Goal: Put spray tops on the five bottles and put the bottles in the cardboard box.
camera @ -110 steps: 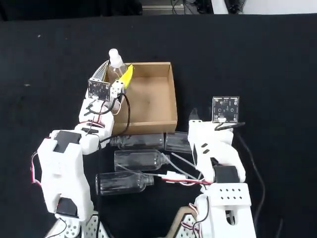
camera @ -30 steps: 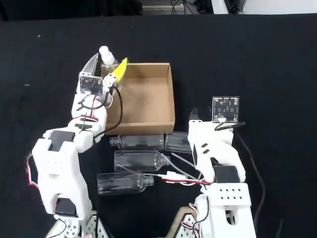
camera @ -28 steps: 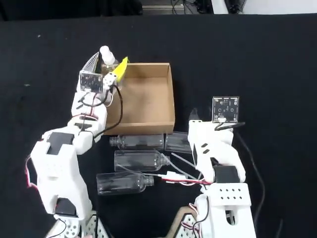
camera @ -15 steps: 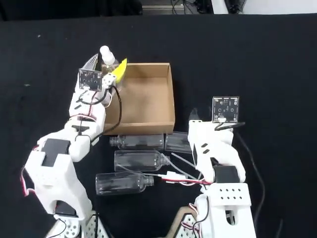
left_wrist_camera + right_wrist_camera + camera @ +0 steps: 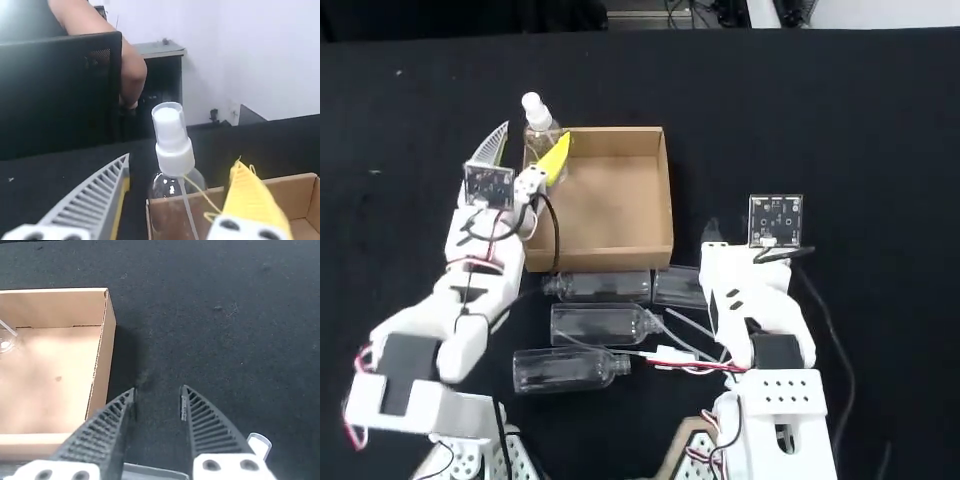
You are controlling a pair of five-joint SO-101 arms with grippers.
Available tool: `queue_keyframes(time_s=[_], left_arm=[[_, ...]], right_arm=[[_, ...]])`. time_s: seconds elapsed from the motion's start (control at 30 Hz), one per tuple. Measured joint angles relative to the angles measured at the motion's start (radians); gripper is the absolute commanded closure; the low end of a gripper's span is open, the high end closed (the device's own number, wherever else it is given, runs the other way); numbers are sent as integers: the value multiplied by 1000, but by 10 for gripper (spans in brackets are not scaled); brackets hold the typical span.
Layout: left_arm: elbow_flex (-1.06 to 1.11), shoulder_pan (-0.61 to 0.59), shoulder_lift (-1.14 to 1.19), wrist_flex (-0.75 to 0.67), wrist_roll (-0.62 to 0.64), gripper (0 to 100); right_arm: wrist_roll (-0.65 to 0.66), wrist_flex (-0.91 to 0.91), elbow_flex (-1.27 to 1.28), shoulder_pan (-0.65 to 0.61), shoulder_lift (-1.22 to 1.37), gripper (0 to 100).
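One capped bottle [image 5: 540, 128] stands released in the cardboard box's [image 5: 665, 200] far corner, the left pincer [image 5: 533, 138] spread and drawn back; uncapped bottles [image 5: 605, 322] lie on the worktop [image 5: 820, 120] near the spread right pincer [image 5: 157, 391].

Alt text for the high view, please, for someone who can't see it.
The left gripper is open on either side of a spray-topped bottle standing at the cardboard box's far left corner. Uncapped bottles lie on the black table in front of the box.
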Motion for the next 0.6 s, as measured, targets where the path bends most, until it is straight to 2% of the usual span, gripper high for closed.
queue_keyframes(time_s=[0.47, 0.53, 0.6], left_arm=[[296, -29, -391, 6, 0, 812], [315, -29, -457, 57, 0, 809], [316, -29, -532, 167, 0, 809]], right_arm=[[0, 0, 0, 0, 0, 871], [0, 0, 0, 0, 0, 871], [0, 0, 0, 0, 0, 871]])
